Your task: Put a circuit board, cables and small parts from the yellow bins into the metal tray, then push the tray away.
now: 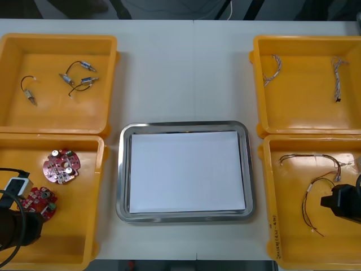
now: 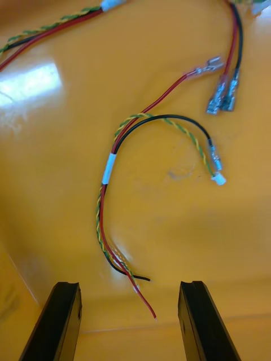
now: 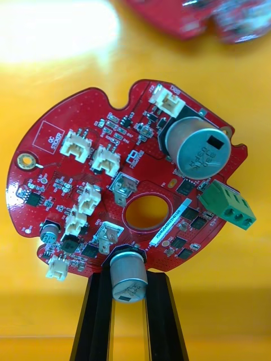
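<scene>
Table (image 1: pixel 169 73) light; left tool (image 3: pixel 129 276) apparently grips circuit board (image 3: pixel 84 169), right tool (image 2: pixel 130 285) wide above cables (image 2: pixel 107 169).

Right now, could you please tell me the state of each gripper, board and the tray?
Left gripper: shut on circuit board at its edge, in near left yellow bin.
Right gripper: open, above red and yellow cable.
Metal tray: white inside, nothing loaded.
Other circuit board: lying loose in that bin.

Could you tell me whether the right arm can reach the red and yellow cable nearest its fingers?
Probably yes. The right gripper hangs open over the near right yellow bin, the red and yellow cable has its loose end between the fingers, and nothing lies over it.
</scene>
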You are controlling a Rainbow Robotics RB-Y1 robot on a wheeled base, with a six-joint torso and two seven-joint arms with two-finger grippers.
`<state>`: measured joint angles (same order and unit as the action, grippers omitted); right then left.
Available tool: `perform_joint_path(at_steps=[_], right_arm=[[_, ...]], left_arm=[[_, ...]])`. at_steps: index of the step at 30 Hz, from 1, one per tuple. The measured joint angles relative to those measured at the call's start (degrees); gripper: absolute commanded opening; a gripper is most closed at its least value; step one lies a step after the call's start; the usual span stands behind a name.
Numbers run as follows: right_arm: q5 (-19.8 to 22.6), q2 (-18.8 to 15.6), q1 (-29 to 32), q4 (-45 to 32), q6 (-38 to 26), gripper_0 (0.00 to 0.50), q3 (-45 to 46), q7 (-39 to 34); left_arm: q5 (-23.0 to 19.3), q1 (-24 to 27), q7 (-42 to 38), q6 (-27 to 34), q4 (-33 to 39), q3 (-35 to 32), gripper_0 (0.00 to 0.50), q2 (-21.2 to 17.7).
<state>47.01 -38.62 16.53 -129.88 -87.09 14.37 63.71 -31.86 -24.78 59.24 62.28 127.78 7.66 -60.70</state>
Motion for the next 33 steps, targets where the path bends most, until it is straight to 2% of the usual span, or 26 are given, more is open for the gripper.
perform_joint_path(at_steps=[3,7,14,19,20,21,24,25,27,28,29,33], right_arm=[[0.32,0.00,-0.97,-0.07,-1.82,0.500,1.74,-0.27],[0.91,-0.01,-4.07,-0.12,-7.28,0.500,4.20,-0.74],[2.37,-1.61,-11.56,-0.28,-15.05,0.500,5.43,-10.53],[2.68,-2.48,-16.32,-0.33,-18.52,0.500,5.17,-14.10],[2.64,-2.50,-17.26,-0.33,-19.26,0.500,4.87,-15.40],[2.47,-2.51,-18.19,-0.33,-19.85,0.500,4.46,-16.71],[1.00,-2.53,-21.12,-0.18,-21.03,0.500,2.28,-20.16],[0.54,-2.55,-21.97,0.10,-21.03,0.500,1.46,-20.24],[-0.25,-2.62,-23.56,1.31,-21.02,0.500,-0.24,-20.24],[-0.44,-2.63,-24.18,2.17,-20.92,0.500,-0.93,-20.24],[-0.47,-2.63,-24.62,2.93,-20.72,0.500,-1.43,-20.24],[-0.47,-2.63,-25.20,5.59,-19.03,0.500,-2.17,-20.23]], left_arm=[[-0.28,-0.50,0.00,-1.83,-1.95,-0.64,0.000,-0.01],[-0.77,-0.88,0.00,-2.33,-3.20,-1.35,0.000,-0.02],[-2.00,-1.05,0.00,-2.46,-3.91,-2.66,0.000,-0.02],[-2.32,-1.38,0.00,-2.49,-3.99,-2.92,0.002,-0.02],[-2.37,-1.41,0.00,-2.49,-4.00,-2.92,0.066,-0.02],[-2.41,-1.43,0.00,-2.49,-4.01,-2.92,0.185,-0.03],[-2.46,-1.61,0.00,-2.61,-4.01,-2.92,0.334,-0.03],[-2.47,-1.69,0.00,-2.71,-4.01,-2.92,0.347,-0.03],[-2.50,-1.88,0.00,-3.08,-4.01,-2.92,0.440,-0.03],[-2.53,-1.99,0.01,-3.19,-4.01,-2.92,0.453,-0.03],[-2.62,-2.07,0.01,-3.24,-4.01,-2.93,0.500,-0.03],[-2.90,-2.19,0.01,-3.32,-4.01,-2.93,0.500,-0.03]])
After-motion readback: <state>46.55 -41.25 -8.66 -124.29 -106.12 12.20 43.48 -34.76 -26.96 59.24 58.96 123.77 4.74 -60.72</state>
